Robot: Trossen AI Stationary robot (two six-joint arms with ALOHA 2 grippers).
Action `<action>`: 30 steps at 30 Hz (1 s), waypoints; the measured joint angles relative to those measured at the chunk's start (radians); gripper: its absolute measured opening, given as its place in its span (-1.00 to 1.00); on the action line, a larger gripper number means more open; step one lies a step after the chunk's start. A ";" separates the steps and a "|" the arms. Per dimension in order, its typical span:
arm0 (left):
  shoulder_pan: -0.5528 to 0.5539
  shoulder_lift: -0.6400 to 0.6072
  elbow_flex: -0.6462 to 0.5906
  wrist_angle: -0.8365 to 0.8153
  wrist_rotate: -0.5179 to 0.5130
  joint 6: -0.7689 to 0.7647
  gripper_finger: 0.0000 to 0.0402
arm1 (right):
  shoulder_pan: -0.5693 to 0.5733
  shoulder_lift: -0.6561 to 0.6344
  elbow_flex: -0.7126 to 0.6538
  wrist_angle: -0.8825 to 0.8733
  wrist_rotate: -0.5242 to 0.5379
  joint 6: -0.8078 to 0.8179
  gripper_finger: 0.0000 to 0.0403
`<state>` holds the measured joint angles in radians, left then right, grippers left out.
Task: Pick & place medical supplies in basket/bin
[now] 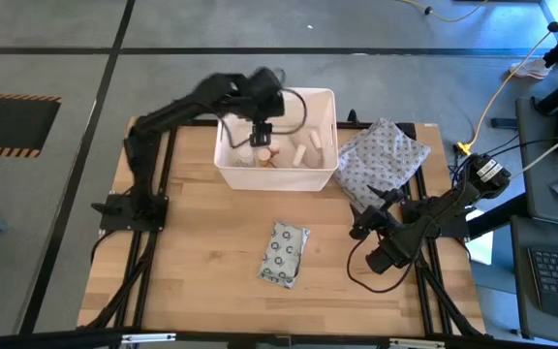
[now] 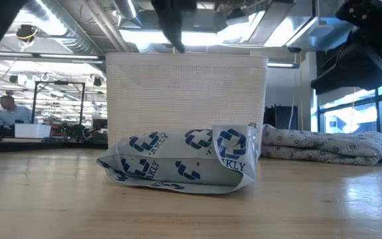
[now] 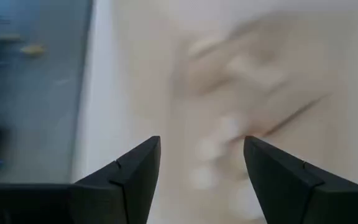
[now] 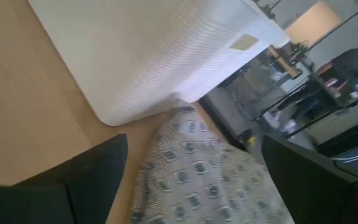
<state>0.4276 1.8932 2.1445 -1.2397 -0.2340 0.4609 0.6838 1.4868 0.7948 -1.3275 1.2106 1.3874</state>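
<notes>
The white tub (image 1: 325, 107) stands at the table's far middle, with several small supplies (image 1: 303, 150) lying in it. My left gripper (image 1: 262, 136) hangs over the tub's left half, pointing down, open and empty; the left wrist view (image 3: 201, 168) shows blurred supplies between its fingers, below them. The flat grey dotted packet (image 1: 284, 254) lies flat on the table's near middle and also shows in the low view (image 2: 178, 162). My right gripper (image 1: 358, 229) waits open at the table's right, next to the grey patterned pouch (image 1: 381, 160).
The grey patterned cloth pouch (image 4: 197, 174) lies right of the tub, its edge against the tub's corner (image 4: 117, 118). Bare wood lies left of the packet and along the near edge. Cables and equipment stand beyond the table's right edge.
</notes>
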 joint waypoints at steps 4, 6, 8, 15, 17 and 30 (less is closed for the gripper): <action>0.022 -0.076 0.000 0.004 0.241 -0.192 0.12 | 0.000 0.000 0.018 0.100 -0.016 0.000 0.84; 0.012 -0.111 -0.017 0.020 0.300 -0.213 0.12 | 0.000 0.000 0.042 0.134 -0.057 -0.002 0.84; -0.012 -0.151 -0.052 0.073 0.354 -0.219 0.10 | 0.000 0.000 0.073 0.146 -0.112 -0.006 0.84; -0.120 -0.332 -0.256 0.284 0.383 -0.326 0.03 | 0.000 0.000 0.151 0.246 -0.271 -0.003 0.84; -0.164 -0.404 -0.368 0.361 0.383 -0.368 0.01 | 0.003 0.000 0.151 0.332 -0.290 -0.005 0.84; -0.567 -0.851 -1.153 0.988 0.366 -0.561 -0.06 | 0.034 0.001 0.148 0.772 -0.374 -0.032 0.84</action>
<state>-0.1398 1.0425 0.9912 -0.2519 0.1319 -0.1004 0.7181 1.4882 0.9432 -0.5553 0.8370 1.3556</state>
